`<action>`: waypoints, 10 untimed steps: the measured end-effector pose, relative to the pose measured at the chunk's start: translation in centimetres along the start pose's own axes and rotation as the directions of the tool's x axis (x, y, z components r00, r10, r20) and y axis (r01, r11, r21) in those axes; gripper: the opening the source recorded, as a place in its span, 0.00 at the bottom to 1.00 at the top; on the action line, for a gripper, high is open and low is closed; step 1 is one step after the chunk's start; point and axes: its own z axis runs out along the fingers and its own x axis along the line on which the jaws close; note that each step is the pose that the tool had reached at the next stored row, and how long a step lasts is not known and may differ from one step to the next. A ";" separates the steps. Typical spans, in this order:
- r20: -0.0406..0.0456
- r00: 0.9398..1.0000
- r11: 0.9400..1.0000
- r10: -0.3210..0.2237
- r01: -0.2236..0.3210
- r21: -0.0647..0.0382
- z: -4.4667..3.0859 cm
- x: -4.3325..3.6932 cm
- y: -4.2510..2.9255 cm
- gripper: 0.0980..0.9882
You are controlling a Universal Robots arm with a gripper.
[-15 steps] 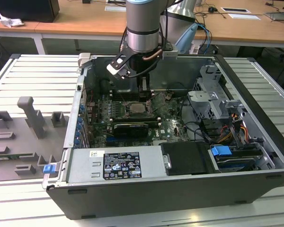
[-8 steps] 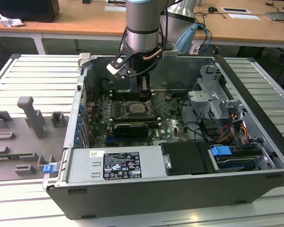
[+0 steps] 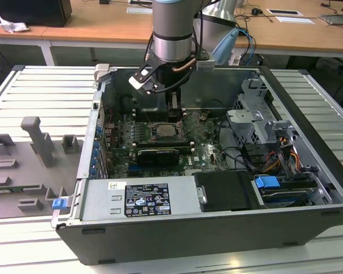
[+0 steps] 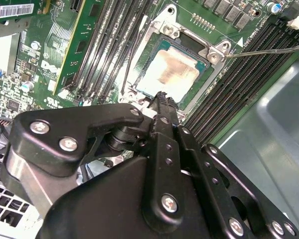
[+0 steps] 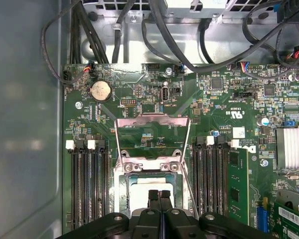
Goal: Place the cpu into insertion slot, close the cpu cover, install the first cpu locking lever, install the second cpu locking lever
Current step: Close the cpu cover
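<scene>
Down in the insertion slot (image 4: pixel 217 50) of the green motherboard (image 5: pixel 139 94), the cpu (image 4: pixel 167 74) lies flat and square with its pale metal top facing up, so placing it looks done to me. The cpu cover (image 5: pixel 152 122) is not yet down: it is swung open off the chip, and the board shows through its window. It is hinged at the edge of the socket nearest my fingertips, toward the coin battery (image 5: pixel 100 90). One thin locking lever (image 4: pixel 269 50) sticks out free from a corner of the socket and crosses the memory slots (image 5: pixel 87 184) on one side of it. My gripper (image 5: pixel 159 195) hangs just above the near edge of the cpu. Its two fingers are pressed together with nothing between them, and I cannot tell whether the tips touch the chip. From my fingertips the cpu lies one way and the raised cover the opposite way, along the same direction as the memory slots. In the exterior view I stand upright inside the open computer case (image 3: pixel 217 228), over the socket.
</scene>
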 end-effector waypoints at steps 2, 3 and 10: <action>0.000 1.000 1.000 0.000 0.000 0.000 -0.02 0.00 0.00 0.01; 0.000 1.000 1.000 0.000 0.000 0.000 -0.02 0.00 0.00 0.01; 0.002 1.000 1.000 0.000 0.000 0.000 -0.17 0.00 0.01 0.01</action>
